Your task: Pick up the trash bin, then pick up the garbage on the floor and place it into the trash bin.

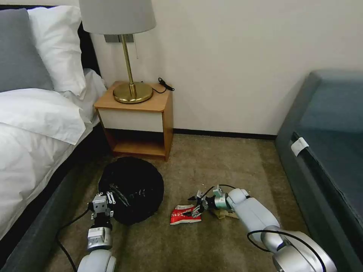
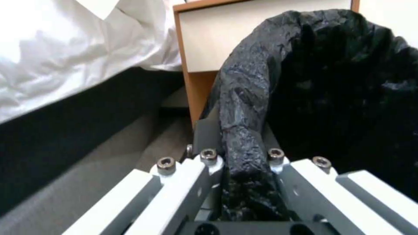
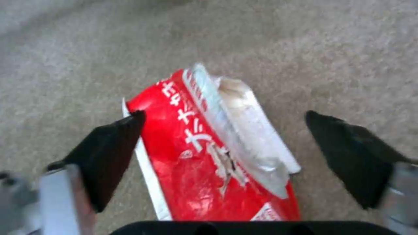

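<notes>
The trash bin (image 1: 140, 185), lined with a wrinkly black bag, is held up over the carpet in front of the nightstand. My left gripper (image 1: 112, 197) is at its near-left rim. In the left wrist view the left gripper (image 2: 241, 158) is shut on the bag-covered rim of the bin (image 2: 348, 98). To the right of the bin, a red-white snack bag (image 1: 183, 215) lies flat on the carpet. My right gripper (image 1: 194, 206) hovers low over its right end. In the right wrist view the right gripper (image 3: 224, 116) is open, with the snack bag (image 3: 196, 153) between its black fingertips (image 3: 109, 147). A brown paper wad (image 1: 226, 214) peeks out under the right wrist.
The wooden nightstand (image 1: 140, 113) with a brass lamp (image 1: 130, 90) stands against the wall behind the bin. A bed (image 1: 34, 143) runs along the left and a grey sofa (image 1: 325, 151) along the right. Open carpet (image 1: 219, 166) lies between them.
</notes>
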You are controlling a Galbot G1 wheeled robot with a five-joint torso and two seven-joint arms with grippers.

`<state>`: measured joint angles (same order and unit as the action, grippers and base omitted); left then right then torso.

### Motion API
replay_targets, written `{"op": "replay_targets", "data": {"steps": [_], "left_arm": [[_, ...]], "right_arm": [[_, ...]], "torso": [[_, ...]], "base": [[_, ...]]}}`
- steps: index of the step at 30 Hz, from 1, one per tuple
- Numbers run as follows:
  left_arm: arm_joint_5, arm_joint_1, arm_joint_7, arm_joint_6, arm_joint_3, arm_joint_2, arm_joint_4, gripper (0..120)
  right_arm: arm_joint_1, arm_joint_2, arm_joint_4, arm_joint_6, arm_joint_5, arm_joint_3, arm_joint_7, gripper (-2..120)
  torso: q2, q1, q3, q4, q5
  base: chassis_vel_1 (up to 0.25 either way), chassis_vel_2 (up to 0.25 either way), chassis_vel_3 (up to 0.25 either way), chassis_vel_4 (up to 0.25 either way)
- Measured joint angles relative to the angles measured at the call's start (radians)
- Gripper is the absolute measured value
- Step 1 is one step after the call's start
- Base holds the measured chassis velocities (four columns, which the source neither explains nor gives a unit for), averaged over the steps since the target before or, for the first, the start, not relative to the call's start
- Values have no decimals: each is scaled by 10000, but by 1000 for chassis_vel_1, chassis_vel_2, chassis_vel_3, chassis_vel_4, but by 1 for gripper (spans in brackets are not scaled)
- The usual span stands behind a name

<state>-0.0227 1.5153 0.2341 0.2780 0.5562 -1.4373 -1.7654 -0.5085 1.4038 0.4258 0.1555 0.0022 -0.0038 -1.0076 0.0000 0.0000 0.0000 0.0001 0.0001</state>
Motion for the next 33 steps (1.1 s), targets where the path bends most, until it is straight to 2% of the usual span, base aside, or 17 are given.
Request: {"op": "replay_targets", "data": {"steps": [2,3,7,8,11,12,14,15,16,18,22,23,25,33], "left_arm": [[2,14,-3,58,-57,-54,43,4],[2,14,-3,58,-57,-54,43,4],[18,28,-10,114,-84,-98,85,4],[18,28,-10,114,-84,-98,85,4],[17,75,-10,128,-82,-115,74,4],[17,75,-10,128,-82,-115,74,4],[8,125,-9,130,-72,-115,15,4],[8,125,-9,130,-72,-115,15,4],[-1,163,-1,138,-69,-115,-40,4],[-5,179,0,139,-69,-114,-58,4],[-43,333,22,186,-57,-119,-168,4],[-43,333,22,186,-57,-119,-168,4],[-48,376,24,205,-40,-116,-174,4],[-220,499,36,285,12,-82,-285,4]], "right_arm": [[-37,16,-39,11,-172,46,-61,81],[-37,16,-39,11,-172,46,-61,81],[-73,7,-59,28,-277,126,-248,62],[-73,7,-59,28,-277,126,-248,62],[-115,-12,-48,55,-271,155,-290,48],[-115,-12,-48,55,-271,155,-290,48],[-149,-10,-24,97,-262,192,-301,38],[-149,-10,-24,97,-262,192,-301,38],[-161,-2,-19,131,-260,224,-304,33],[-167,3,-16,141,-259,241,-304,30],[-264,63,55,226,-258,461,-342,8],[-264,63,55,226,-258,461,-342,8],[-326,65,87,255,-265,582,-375,0],[-536,58,186,414,-333,1250,-413,0]], "torso": [[0,0,0,-1,-1],[0,0,0,-1,-1],[0,0,0,0,-2],[0,0,0,0,-2],[0,0,0,-1,-2],[0,0,0,-1,-2],[0,0,0,-1,0],[0,0,0,-1,0],[0,0,0,-1,0],[0,0,0,-1,-1],[0,0,0,0,0],[0,0,0,0,0],[0,0,0,-1,-1],[0,0,0,-1,0]], "base": [[0,0,0,0],[0,0,0,0],[0,0,0,0],[0,0,0,0],[0,0,0,0],[0,0,0,0],[0,0,0,0],[0,0,0,0],[0,0,0,0],[0,0,0,0],[0,0,0,0],[0,0,0,0],[0,0,0,0],[0,0,0,0]]}}
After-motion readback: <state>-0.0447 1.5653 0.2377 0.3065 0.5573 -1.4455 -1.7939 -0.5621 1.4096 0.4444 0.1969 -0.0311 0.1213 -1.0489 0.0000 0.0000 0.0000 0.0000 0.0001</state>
